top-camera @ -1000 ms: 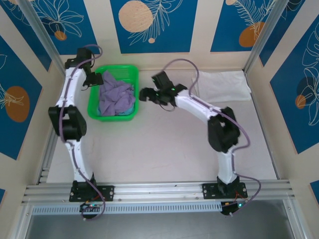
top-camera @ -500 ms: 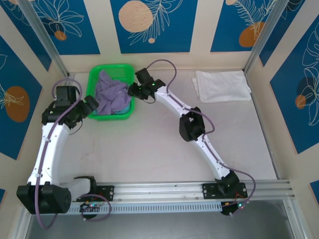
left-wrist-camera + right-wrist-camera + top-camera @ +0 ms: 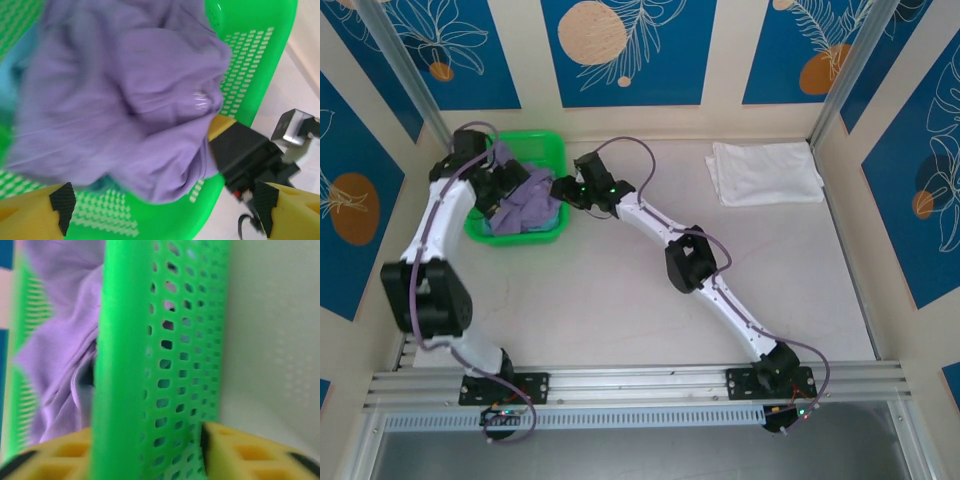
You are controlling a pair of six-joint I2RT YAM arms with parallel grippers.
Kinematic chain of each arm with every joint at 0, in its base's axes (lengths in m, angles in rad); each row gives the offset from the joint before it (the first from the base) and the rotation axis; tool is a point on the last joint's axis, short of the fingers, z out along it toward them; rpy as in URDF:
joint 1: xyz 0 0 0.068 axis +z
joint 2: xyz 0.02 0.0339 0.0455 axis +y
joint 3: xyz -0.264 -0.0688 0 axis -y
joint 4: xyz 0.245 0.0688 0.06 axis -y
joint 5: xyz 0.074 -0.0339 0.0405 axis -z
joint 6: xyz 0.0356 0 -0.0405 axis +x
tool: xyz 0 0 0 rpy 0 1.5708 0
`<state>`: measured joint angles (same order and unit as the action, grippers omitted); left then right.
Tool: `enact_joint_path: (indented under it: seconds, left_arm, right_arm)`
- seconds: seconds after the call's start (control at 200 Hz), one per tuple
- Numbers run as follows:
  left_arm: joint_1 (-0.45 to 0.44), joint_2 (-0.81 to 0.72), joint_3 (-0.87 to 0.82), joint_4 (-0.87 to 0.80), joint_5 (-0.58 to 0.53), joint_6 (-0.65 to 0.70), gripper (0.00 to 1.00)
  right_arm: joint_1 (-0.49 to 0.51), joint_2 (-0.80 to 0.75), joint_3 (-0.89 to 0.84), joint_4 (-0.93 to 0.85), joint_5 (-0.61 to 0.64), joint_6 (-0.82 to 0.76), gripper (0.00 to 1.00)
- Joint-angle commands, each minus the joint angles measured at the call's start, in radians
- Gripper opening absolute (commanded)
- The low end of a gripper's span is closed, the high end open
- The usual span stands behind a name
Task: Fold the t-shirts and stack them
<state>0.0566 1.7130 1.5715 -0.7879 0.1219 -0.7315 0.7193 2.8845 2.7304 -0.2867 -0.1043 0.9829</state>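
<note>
A crumpled lavender t-shirt (image 3: 525, 205) (image 3: 125, 90) fills the green basket (image 3: 550, 150) at the table's back left. A light blue t-shirt (image 3: 15, 85) peeks from under it. My left gripper (image 3: 505, 188) (image 3: 165, 205) hovers open just above the lavender cloth, its fingers wide apart with nothing between them. My right gripper (image 3: 561, 190) (image 3: 150, 440) straddles the basket's right wall (image 3: 165, 365), one yellow finger inside and one outside, pressed on it. A white t-shirt (image 3: 765, 172) lies folded at the back right.
The basket (image 3: 250, 60) sits close to the left frame post and the back wall. The right arm stretches diagonally across the middle of the table (image 3: 620, 300). Side walls close in the table at left and right.
The basket has slid left with my right gripper on its wall. My left gripper has turned and is now over the lavender t-shirt.
</note>
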Motion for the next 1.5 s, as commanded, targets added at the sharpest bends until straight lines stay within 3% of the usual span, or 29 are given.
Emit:
enact_joint_path:
  seconds: [0.0, 0.1, 0.23, 0.345, 0.39, 0.475, 0.54, 0.585, 0.65, 0.76, 0.82, 1.035, 1.345, 1.495]
  left_arm:
    - [0.002, 0.167, 0.163, -0.100, 0.099, 0.051, 0.94]
    - [-0.009, 0.247, 0.208, -0.120, 0.023, 0.051, 0.94]
    - [-0.017, 0.297, 0.216, -0.126, -0.037, 0.024, 0.94]
    - [-0.045, 0.365, 0.304, -0.172, -0.081, 0.044, 0.92]
    - [-0.052, 0.389, 0.341, -0.186, -0.084, 0.047, 0.81]
    - [-0.062, 0.406, 0.386, -0.191, -0.115, 0.060, 0.48]
    - [-0.069, 0.412, 0.404, -0.188, -0.130, 0.069, 0.43]
    - [-0.067, 0.424, 0.418, -0.196, -0.126, 0.065, 0.49]
    - [-0.070, 0.448, 0.439, -0.218, -0.113, 0.065, 0.92]
    - [-0.086, 0.466, 0.418, -0.205, -0.121, 0.077, 0.92]
    - [-0.092, 0.472, 0.409, -0.194, -0.124, 0.078, 0.79]
    - [-0.092, 0.465, 0.448, -0.199, -0.160, 0.090, 0.00]
    - [-0.099, 0.146, 0.427, -0.039, -0.273, 0.114, 0.00]
    - [-0.127, -0.020, 0.462, 0.018, -0.264, 0.147, 0.00]
  right_arm:
    - [0.003, 0.002, 0.048, 0.103, -0.056, 0.009, 0.60]
    - [-0.003, -0.018, 0.046, 0.098, -0.076, 0.029, 0.73]
    - [-0.014, -0.078, 0.015, 0.087, -0.125, 0.053, 0.77]
    - [-0.018, -0.190, -0.056, 0.018, -0.100, -0.026, 0.79]
    - [-0.023, -0.240, -0.092, -0.018, -0.085, -0.063, 0.80]
    - [-0.038, -0.341, -0.174, -0.095, -0.057, -0.128, 0.80]
    - [-0.051, -0.434, -0.280, -0.102, -0.045, -0.161, 0.80]
    - [-0.059, -0.504, -0.360, -0.104, -0.029, -0.183, 0.80]
    - [-0.068, -0.603, -0.480, -0.097, -0.005, -0.209, 0.80]
    - [-0.075, -0.767, -0.683, -0.072, 0.048, -0.260, 0.80]
    - [-0.079, -0.854, -0.796, -0.059, 0.089, -0.280, 0.80]
    - [-0.130, -1.078, -1.185, 0.034, 0.106, -0.245, 0.81]
    - [-0.179, -1.243, -1.409, 0.035, 0.156, -0.254, 0.80]
    - [-0.192, -1.316, -1.471, 0.023, 0.218, -0.265, 0.80]
